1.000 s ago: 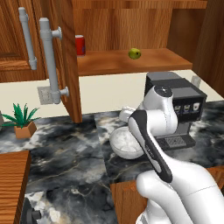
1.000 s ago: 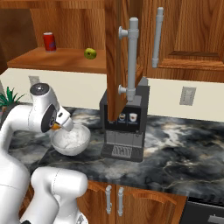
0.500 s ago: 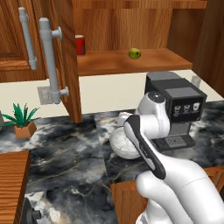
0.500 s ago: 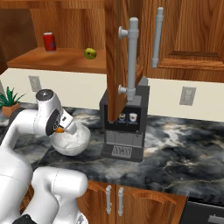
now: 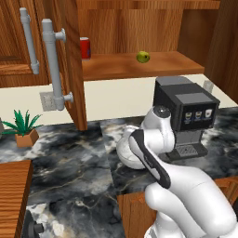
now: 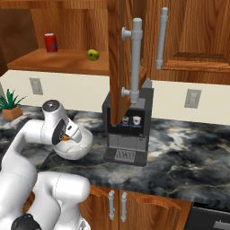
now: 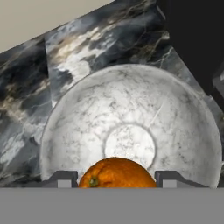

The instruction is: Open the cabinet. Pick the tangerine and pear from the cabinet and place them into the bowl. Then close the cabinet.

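Note:
My gripper is shut on the tangerine, a small orange fruit held between both fingertips just above the pale stone-like bowl. The bowl stands on the counter left of the coffee machine, partly behind my arm. From the right, the hand hangs over the bowl's rim with the tangerine peeking out. The cabinet stands open, its doors swung out. The yellow-green pear lies on the wood shelf.
A red can stands at the shelf's back left. The black coffee machine sits right beside the bowl. A potted plant is at the counter's left. The open right door hangs over the coffee machine.
The hand has sunk a little lower toward the bowl, with the tangerine still in its grip. Pear, can and doors have stayed put.

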